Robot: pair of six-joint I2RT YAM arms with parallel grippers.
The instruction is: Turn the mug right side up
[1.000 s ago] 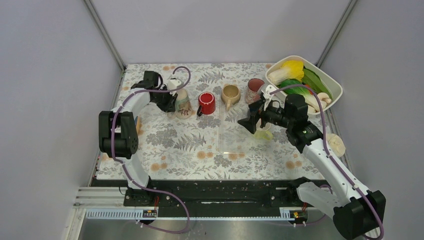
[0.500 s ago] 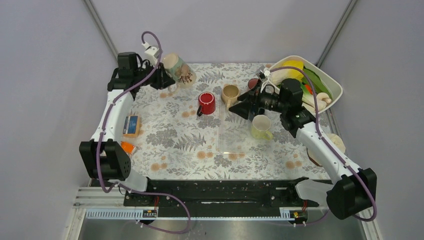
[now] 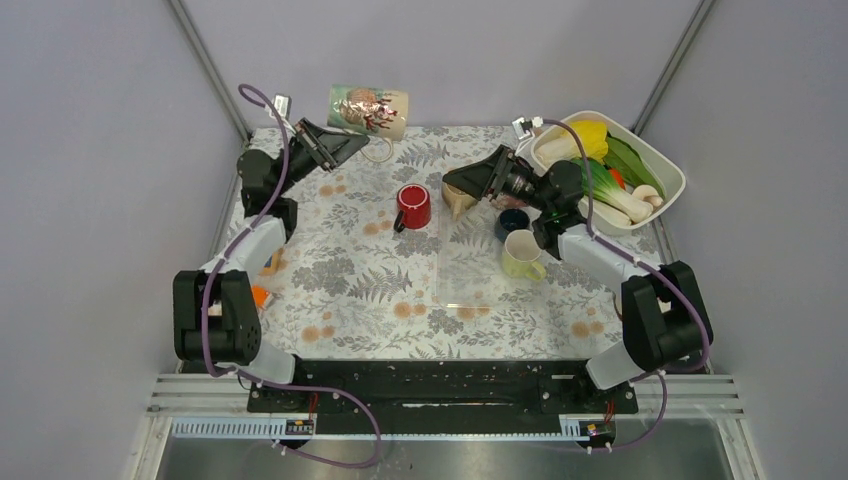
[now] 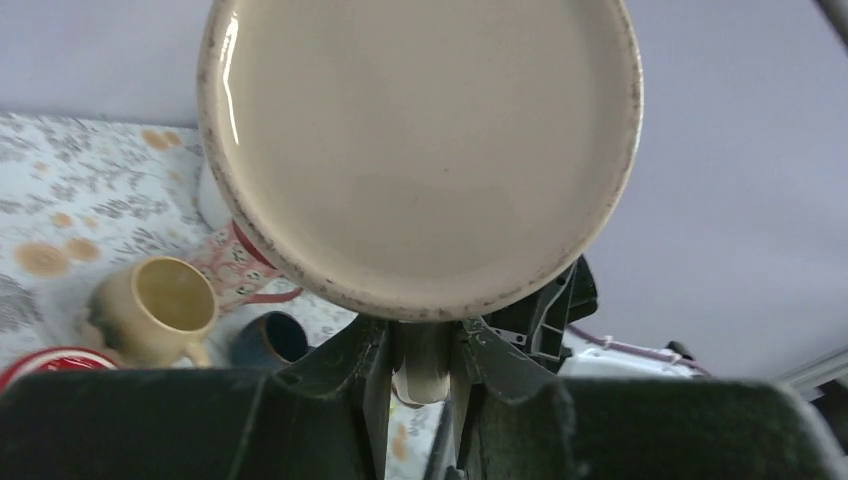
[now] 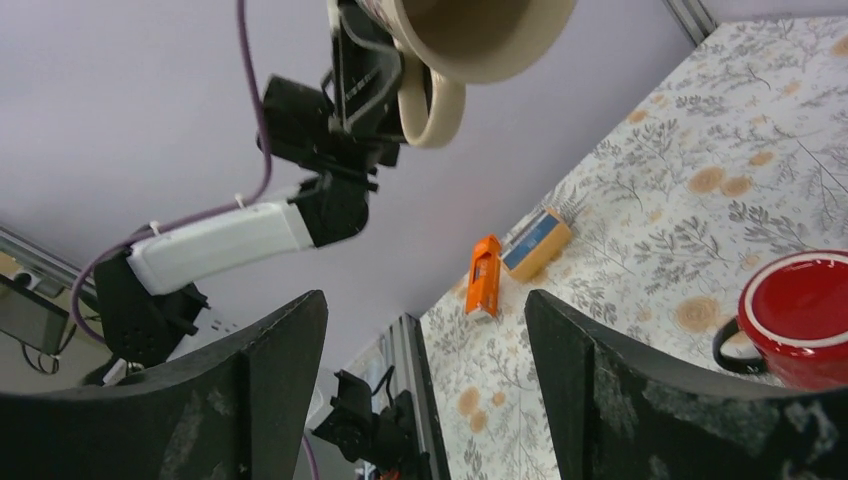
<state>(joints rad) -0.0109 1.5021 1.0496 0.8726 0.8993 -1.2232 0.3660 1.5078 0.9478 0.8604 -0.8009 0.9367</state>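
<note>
A cream mug with a red-and-green pattern (image 3: 368, 108) hangs high above the table's far left corner, lying on its side with its mouth toward the right. My left gripper (image 3: 358, 140) is shut on the mug's handle (image 4: 425, 368). In the left wrist view the mug's flat base (image 4: 420, 150) fills the upper frame. My right gripper (image 3: 462, 183) hovers open above the table's far middle, pointing left, with nothing between its fingers (image 5: 270, 380). In the right wrist view the held mug (image 5: 470, 35) shows at the top.
On the floral cloth stand a red mug (image 3: 413, 206), a tan mug (image 3: 458, 205) partly under my right gripper, a dark blue mug (image 3: 512, 222) and a pale yellow mug (image 3: 522, 253). A white basket (image 3: 668, 165) of vegetables sits far right. An orange item (image 3: 257, 296) lies at the left edge.
My left arm lifted the patterned mug off the table and tipped it from upside down onto its side. My right arm rose and swung back toward the tan mug, its jaws narrowing a little.
</note>
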